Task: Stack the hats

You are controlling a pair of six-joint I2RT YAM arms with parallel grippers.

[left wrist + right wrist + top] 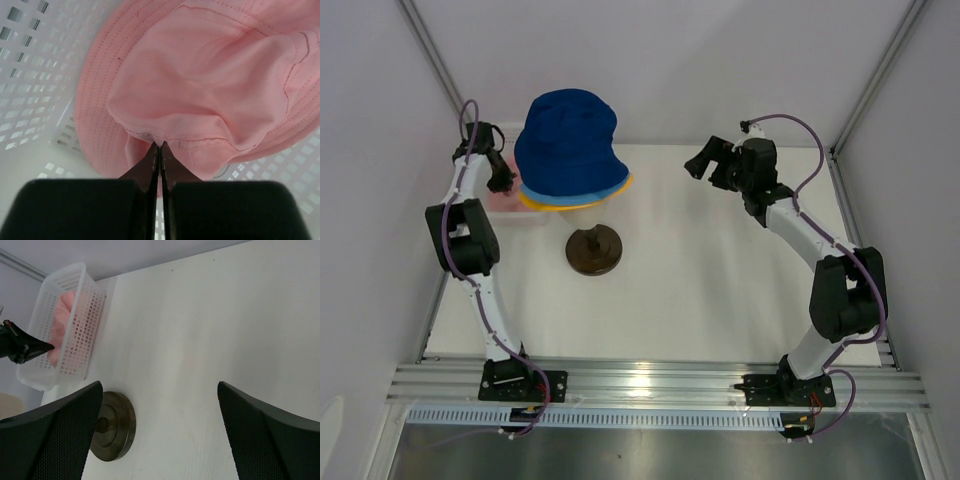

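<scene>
Fabric from the pink hat (200, 75) sits pinched between the pressed-together fingers of the left gripper (160, 147). The tips meet right on the stitched seam where crown joins brim. That seam is probably the pick because it gives a firm fold of cloth that should not slide out on the lift. The rest of the hat spreads forward and to both sides of the tips, slumped on the floor of the white basket (30, 75), whose lattice walls surround it.

To that gripper's right stands the stack, seen from the top camera: the navy hat (567, 135) uppermost, with the rims of the light blue hat (610, 190) and the yellow hat (565, 207) peeking out beneath. All three sit above the brown round base (594, 250). The pink one looks like the only hat left to add, so it must rise clear of the basket wall.

The right gripper (159, 385) hangs with its jaws spread wide and nothing between them, over the bare table (200, 315), well apart from stack and basket, apparently parked out of the way.
</scene>
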